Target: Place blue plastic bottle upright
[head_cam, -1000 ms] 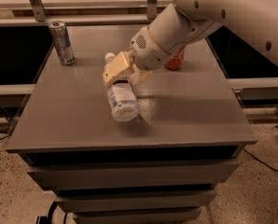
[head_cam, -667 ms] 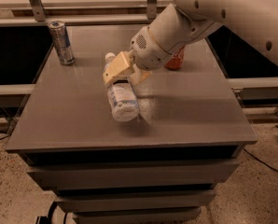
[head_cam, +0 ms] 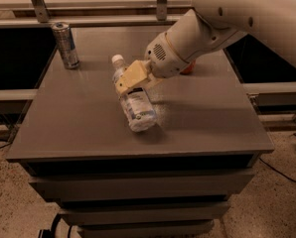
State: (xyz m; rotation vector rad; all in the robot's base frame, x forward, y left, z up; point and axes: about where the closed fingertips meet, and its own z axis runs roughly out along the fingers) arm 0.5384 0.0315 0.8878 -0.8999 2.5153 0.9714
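Observation:
The blue plastic bottle [head_cam: 134, 101] lies tilted on the grey table [head_cam: 78, 118], its white cap pointing to the back left and its base toward the front. My gripper [head_cam: 131, 78] comes in from the right. Its yellowish fingers [head_cam: 133, 73] are closed around the bottle's upper part, just below the neck. The label end and base stick out in front of the fingers.
A slim silver-blue can [head_cam: 66, 45] stands upright at the table's back left corner. A red can [head_cam: 188, 70] at the back is mostly hidden behind my arm [head_cam: 222, 24]. Black bins flank the table on both sides, and drawers sit below its front edge.
The gripper and the bottle have shifted slightly toward the front right. The grip on the bottle looks the same.

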